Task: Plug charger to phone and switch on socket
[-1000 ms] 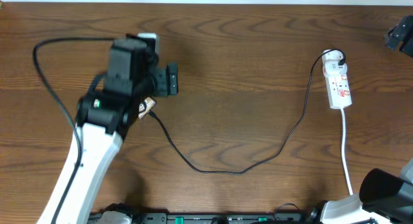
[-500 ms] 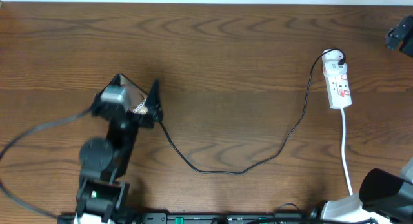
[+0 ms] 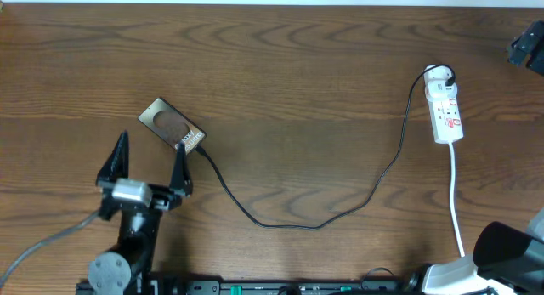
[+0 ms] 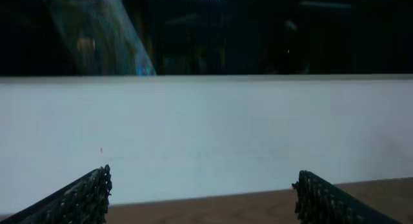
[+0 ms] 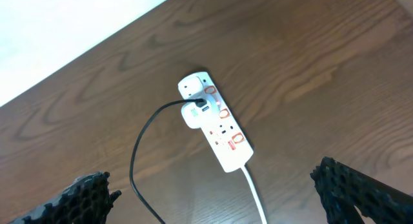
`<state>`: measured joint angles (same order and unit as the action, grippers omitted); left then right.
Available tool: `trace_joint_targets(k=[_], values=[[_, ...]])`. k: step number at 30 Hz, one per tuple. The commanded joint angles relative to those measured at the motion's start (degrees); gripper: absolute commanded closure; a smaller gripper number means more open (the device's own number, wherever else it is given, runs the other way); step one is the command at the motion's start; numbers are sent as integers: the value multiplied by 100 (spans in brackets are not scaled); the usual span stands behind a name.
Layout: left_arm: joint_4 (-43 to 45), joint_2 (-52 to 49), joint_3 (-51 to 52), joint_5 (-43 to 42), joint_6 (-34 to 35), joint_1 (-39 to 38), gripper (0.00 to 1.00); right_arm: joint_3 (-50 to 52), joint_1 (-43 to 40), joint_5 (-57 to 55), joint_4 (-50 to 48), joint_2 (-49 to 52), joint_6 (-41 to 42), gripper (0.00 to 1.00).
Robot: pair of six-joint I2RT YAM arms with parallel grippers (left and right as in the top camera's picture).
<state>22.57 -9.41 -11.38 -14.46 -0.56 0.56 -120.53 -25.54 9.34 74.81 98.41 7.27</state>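
Overhead puts the phone (image 3: 172, 125) at about 10 o'clock on the counter (image 3: 306, 82), lying flat and skewed, with the charger (image 3: 280, 224) meeting its 4 o'clock corner. Whether the tip is fully seated is too small to tell. From there the cable sags toward 6 o'clock and climbs to the socket (image 3: 444, 113) at 2 o'clock.

The left tool (image 3: 150, 150) hangs high and well clear of the phone at its 6 o'clock, jaws spread wide and grasping nothing. Its wrist view shows a white wall between the 2 fingers (image 4: 84, 195), with a dark area above and a strip of counter below. The right tool (image 5: 213, 179) is likewise released, looking down on the socket from well apart.

I judge the cable limp and light, best pinched at the stiff moulded tip. The phone looks thin and slick, likely to skate on the wood. The socket seems light too, so a switch press should come straight down or it may skid.
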Motion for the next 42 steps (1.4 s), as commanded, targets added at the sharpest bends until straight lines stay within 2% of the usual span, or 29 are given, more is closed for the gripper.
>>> trace_joint_targets(k=[1, 5, 9, 16, 20, 23, 30, 33, 35, 39, 42], values=[[22, 533, 391, -155, -177, 44, 11, -11, 24, 0, 0, -26, 85, 1], [85, 931, 837, -37, -26, 46, 11, -11, 24, 0, 0, -26, 85, 1], [-81, 933, 1119, 623, 876, 50, 11, -11, 24, 0, 0, -26, 85, 1], [-1108, 933, 1115, 1360, 1567, 50, 11, -11, 24, 0, 0, -26, 85, 1], [-2011, 933, 1115, 1744, 2155, 50, 11, -11, 24, 0, 0, -26, 85, 1], [-2695, 933, 1115, 1923, 2345, 50, 11, -11, 24, 0, 0, -26, 85, 1], [-2664, 935, 1115, 1799, 1808, 50, 11, -11, 24, 0, 2, -26, 85, 1], [-2686, 933, 1115, 1410, 966, 50, 11, -11, 24, 0, 0, -26, 85, 1], [-2686, 935, 1113, 1357, 702, 50, 11, -11, 24, 0, 0, -26, 85, 1], [-2686, 935, 1113, 1360, 638, 50, 11, -11, 24, 0, 0, -26, 85, 1], [-2677, 935, 1113, 1362, 901, 50, 11, -11, 24, 0, 0, -26, 85, 1]])
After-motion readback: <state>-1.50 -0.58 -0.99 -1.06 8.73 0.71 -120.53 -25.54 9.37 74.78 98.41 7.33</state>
